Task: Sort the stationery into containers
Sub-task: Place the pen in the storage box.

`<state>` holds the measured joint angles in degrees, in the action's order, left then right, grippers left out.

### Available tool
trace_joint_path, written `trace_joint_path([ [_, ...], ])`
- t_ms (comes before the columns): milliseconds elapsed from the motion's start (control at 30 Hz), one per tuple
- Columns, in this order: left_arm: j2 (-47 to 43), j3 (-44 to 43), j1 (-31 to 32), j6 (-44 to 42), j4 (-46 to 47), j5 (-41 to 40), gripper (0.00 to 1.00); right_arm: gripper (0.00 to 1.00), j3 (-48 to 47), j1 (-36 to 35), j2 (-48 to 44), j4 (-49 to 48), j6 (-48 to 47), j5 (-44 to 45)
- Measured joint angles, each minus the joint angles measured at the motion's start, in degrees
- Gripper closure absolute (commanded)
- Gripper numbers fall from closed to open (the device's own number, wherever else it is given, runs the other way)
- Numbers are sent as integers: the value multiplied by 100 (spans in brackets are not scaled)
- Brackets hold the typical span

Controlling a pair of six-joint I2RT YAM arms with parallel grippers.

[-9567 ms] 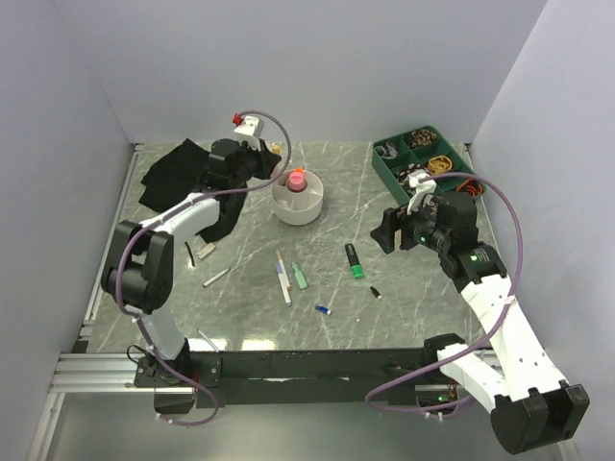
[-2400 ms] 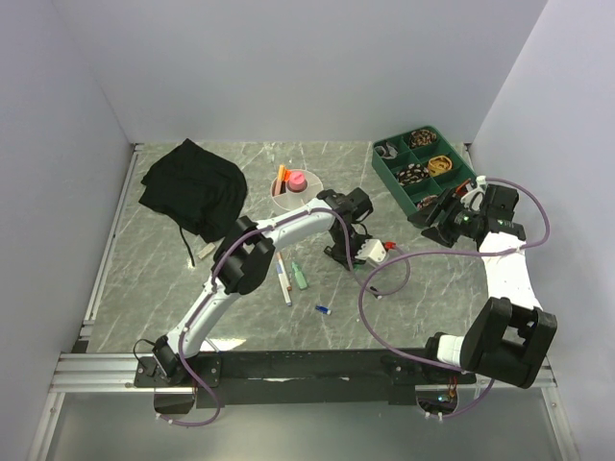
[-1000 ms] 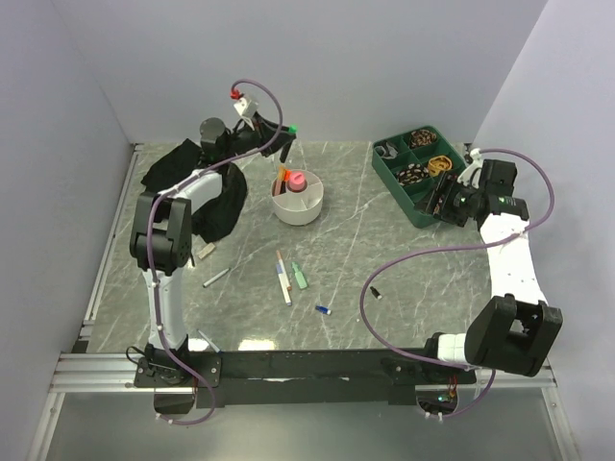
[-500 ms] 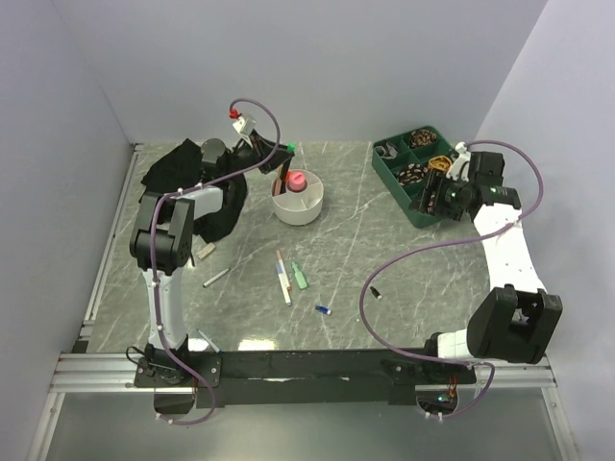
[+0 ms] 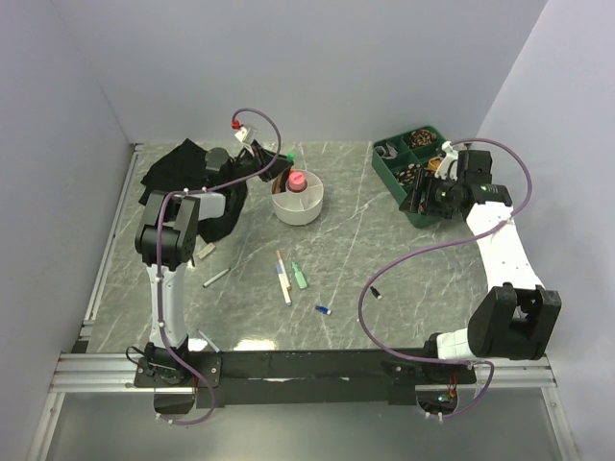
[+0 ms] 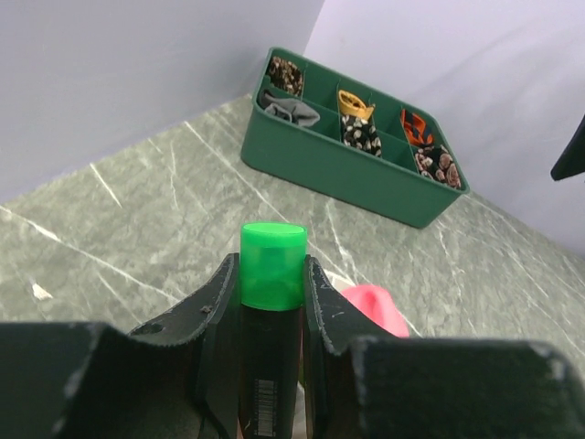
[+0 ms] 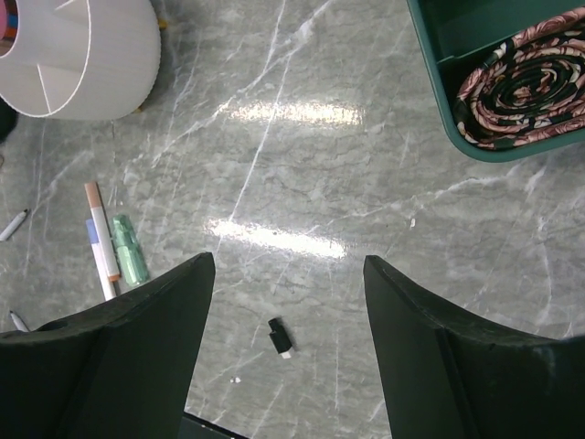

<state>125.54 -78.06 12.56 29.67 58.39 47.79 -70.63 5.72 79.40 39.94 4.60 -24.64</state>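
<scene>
Btwn left claw [image 6: 271, 267]: highlighter [image 6: 271, 320], prob. cap-forward.

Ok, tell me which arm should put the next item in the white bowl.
Left. Its tool is shut on the green-capped highlighter, close to the white bowl. The right tool is open and empty, off by the green tray.

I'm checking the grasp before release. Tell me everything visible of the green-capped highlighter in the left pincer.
The green-capped highlighter is stubby: a bright green, glossy plastic cap over a dark barrel with a barcode label. The left pincer is shut on it, one finger against each side, cap sticking out past the fingertips. It is held off the table near the far side of the white bowl, touching nothing but the fingers.
</scene>
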Motion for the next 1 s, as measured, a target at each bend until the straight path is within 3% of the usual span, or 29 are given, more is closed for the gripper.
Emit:
trace_joint_path([
  [400, -175, 916, -44, -129, 225, -35, 94, 26, 46, -24, 42, -31, 20, -42],
  [533, -319, 1132, -55, -225, 168, 4, 76, 26, 46, -42, 68, -35, 24, -48],
  [733, -542, 1322, -55, -339, 122, 155, 59, 26, 50, -98, 68, -85, 46, -74],
  [1000, -1381, 1482, -76, -511, -330, 496, 47, 25, 52, -144, 68, -142, 101, -195],
])
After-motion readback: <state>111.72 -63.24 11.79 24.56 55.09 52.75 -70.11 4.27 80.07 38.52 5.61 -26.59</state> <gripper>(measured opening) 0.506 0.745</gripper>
